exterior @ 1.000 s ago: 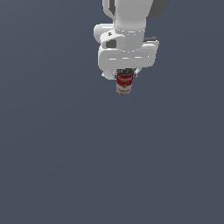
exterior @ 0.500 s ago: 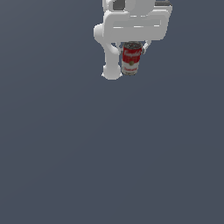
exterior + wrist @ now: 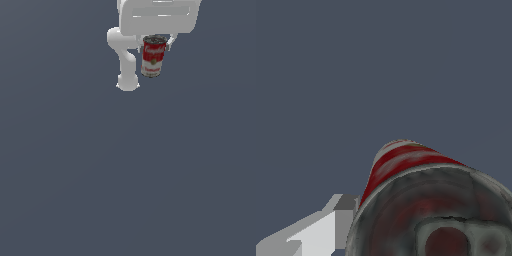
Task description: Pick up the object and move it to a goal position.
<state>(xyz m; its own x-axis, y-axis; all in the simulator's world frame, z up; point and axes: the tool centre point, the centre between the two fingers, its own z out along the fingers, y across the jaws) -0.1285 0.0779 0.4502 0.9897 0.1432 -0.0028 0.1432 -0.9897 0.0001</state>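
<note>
The soup can (image 3: 152, 56), red and white with white script lettering, hangs upright under my white gripper (image 3: 155, 42) near the top of the exterior view. It is lifted well off the grey floor. The gripper is shut on the can; its fingers show below the hand on both sides of the can. In the wrist view the can (image 3: 431, 200) fills the near part of the picture, dark metal top towards the camera, with one grey fingertip (image 3: 343, 212) against its side.
A flat dark grey floor (image 3: 125, 175) fills both views. The arm's white links (image 3: 125, 60) stand beside the can on the exterior view's left.
The gripper has risen with the can and shifted towards the exterior view's right; the can now appears larger and higher in that view.
</note>
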